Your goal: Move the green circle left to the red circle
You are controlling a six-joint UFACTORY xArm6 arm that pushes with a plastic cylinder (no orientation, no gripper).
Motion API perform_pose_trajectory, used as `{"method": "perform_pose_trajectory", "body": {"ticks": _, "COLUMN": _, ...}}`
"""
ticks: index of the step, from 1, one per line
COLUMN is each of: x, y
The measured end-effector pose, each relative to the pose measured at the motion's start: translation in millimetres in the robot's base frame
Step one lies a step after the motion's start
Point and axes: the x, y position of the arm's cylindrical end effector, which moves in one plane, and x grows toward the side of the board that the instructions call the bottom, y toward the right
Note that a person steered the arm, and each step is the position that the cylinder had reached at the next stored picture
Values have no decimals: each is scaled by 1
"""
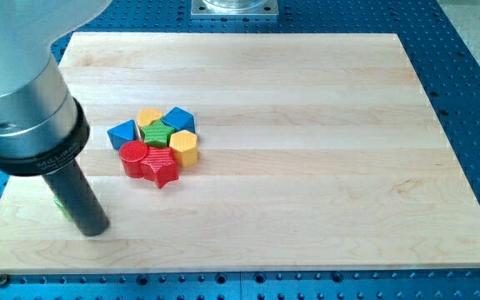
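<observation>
My tip [92, 231] hides what may be the green circle [57, 202], left of the red circle [133, 152].

A tight cluster sits in the left half of the tabletop [307, 125]. The yellow block [148, 117] and blue block [178, 119] are rearmost, with the green star [157, 133] between them. The blue triangle [122, 132] is leftmost and the yellow hexagon [184, 147] rightmost. The red circle [133, 154] and red star [162, 169] are in front. My tip [92, 230] is near the front-left corner, beside a mostly hidden green block [57, 202].

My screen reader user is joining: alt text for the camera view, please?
My tip rests at the board's lower left, covering all but a green sliver, apart from a cluster holding the red circle, red star and others.
</observation>
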Motion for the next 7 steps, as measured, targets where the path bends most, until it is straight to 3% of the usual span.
{"method": "perform_pose_trajectory", "body": {"ticks": 2, "x": -19, "y": -4}}
{"method": "perform_pose_trajectory", "body": {"ticks": 3, "x": 14, "y": -35}}
{"method": "perform_pose_trajectory", "body": {"ticks": 4, "x": 7, "y": -62}}
{"method": "perform_pose_trajectory", "body": {"ticks": 5, "x": -31, "y": -58}}
{"method": "perform_pose_trajectory", "body": {"ticks": 7, "x": -44, "y": -38}}
